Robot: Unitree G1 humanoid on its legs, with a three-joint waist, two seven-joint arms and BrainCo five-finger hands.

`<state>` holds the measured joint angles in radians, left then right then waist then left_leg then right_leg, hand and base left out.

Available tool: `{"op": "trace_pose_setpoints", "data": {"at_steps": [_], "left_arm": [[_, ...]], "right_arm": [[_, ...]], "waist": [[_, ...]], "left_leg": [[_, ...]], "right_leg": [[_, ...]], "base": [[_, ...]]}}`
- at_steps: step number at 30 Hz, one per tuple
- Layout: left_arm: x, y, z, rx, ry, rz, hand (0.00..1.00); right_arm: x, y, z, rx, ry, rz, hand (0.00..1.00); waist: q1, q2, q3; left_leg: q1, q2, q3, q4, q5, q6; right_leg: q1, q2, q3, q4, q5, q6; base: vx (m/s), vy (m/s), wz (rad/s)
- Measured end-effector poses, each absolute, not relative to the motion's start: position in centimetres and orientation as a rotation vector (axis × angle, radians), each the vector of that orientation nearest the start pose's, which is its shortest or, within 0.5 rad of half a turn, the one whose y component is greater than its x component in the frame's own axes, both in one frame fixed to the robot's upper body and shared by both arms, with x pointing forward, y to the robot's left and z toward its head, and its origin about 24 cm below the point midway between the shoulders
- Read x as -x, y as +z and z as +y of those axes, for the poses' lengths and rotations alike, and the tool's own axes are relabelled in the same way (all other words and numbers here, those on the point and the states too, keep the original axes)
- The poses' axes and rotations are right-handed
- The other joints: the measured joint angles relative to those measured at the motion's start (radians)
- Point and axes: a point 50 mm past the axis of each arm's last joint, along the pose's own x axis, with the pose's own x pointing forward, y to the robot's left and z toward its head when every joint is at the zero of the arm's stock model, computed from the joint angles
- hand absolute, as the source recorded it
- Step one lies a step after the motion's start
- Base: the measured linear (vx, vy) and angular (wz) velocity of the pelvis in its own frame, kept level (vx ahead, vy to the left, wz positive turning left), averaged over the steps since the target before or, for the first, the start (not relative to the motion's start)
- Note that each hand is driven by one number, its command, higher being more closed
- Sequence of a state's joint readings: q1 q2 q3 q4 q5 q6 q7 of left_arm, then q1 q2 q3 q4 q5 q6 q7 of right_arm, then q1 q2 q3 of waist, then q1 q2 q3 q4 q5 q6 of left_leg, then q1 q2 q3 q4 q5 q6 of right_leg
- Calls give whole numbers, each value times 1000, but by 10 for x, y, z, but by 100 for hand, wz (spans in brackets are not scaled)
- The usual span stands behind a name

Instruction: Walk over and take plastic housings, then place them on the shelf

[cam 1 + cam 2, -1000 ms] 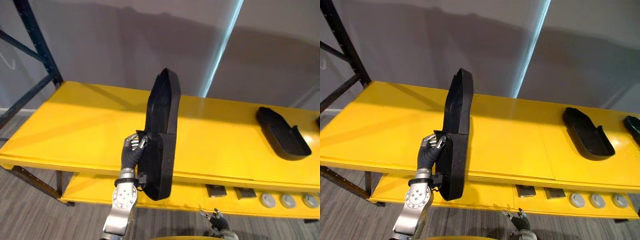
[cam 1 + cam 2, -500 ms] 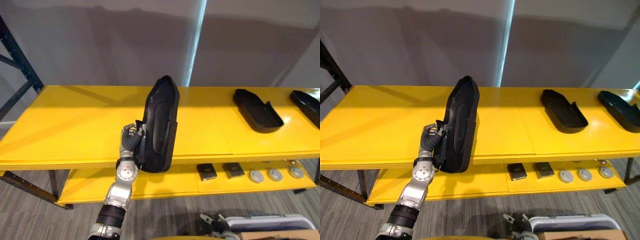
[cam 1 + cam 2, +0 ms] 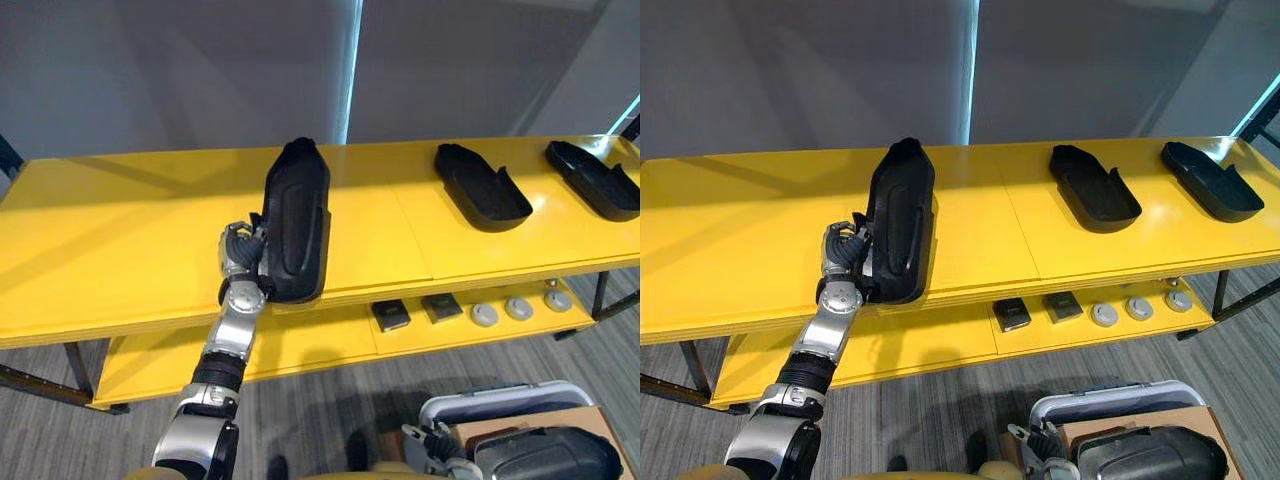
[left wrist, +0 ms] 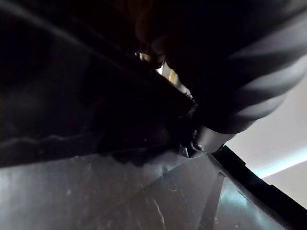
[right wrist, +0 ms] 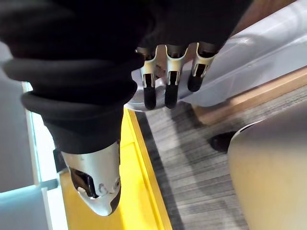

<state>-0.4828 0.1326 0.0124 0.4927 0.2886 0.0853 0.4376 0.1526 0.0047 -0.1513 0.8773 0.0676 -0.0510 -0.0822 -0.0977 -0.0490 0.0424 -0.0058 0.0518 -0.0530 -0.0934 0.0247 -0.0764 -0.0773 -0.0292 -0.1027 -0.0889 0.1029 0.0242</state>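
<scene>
Against the curled fingers of the left hand (image 3: 238,258) lies the black housing (image 3: 295,225). It is held nearly flat, open face up, and its lower end seems to rest at the front edge of the yellow shelf (image 3: 120,250). The fingers wrap its near rim from the side; I cannot make out the thumb.

It looks like a light, stiff moulded shell, smooth enough to slip in a pinch. It is long, so a low hold on one rim leaves the far end free to swing or topple. A grip nearer the rim's middle would be steadier.

Well beyond the fingertips, two more housings (image 3: 482,187) lie flat. The right hand (image 5: 165,86) hangs low with its fingers slack and holding nothing, a grey bin (image 3: 500,405) just past them.
</scene>
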Motion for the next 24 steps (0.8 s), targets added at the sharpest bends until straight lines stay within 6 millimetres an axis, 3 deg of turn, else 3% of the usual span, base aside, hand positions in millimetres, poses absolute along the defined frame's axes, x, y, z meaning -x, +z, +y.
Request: {"op": "trace_pose_setpoints", "data": {"at_steps": [2,3,10,12,24], "left_arm": [[-346,76,179,-461,399,-8,100],[-349,82,184,-472,411,-13,0],[-364,107,187,-380,459,-60,0],[-366,112,186,-338,460,-73,0],[-365,111,188,-158,480,-75,0]], "right_arm": [[-107,-150,-180,-98,-294,963,0],[-109,-150,-177,-104,-289,958,0],[-114,-148,-176,-103,-284,939,0],[-117,-147,-178,-99,-284,930,0],[-118,-146,-178,-96,-284,924,0]], "waist": [[0,1,12],[-2,0,18],[-2,4,37],[-2,10,50],[-9,10,60]], "left_leg": [[-1,-2,2,1,3,3],[0,-3,4,1,2,3],[-1,-5,4,5,1,3],[-1,-6,3,6,-9,17],[-15,-4,-13,17,0,13]], "right_leg": [[-1,3,-2,0,2,-4],[0,5,0,0,1,-6],[0,-6,7,1,1,-7],[0,-7,9,1,0,-7],[-4,-6,-4,5,1,-6]], "base": [[125,18,0],[90,22,-3],[12,34,-1],[-79,38,-2],[-50,0,3]]}}
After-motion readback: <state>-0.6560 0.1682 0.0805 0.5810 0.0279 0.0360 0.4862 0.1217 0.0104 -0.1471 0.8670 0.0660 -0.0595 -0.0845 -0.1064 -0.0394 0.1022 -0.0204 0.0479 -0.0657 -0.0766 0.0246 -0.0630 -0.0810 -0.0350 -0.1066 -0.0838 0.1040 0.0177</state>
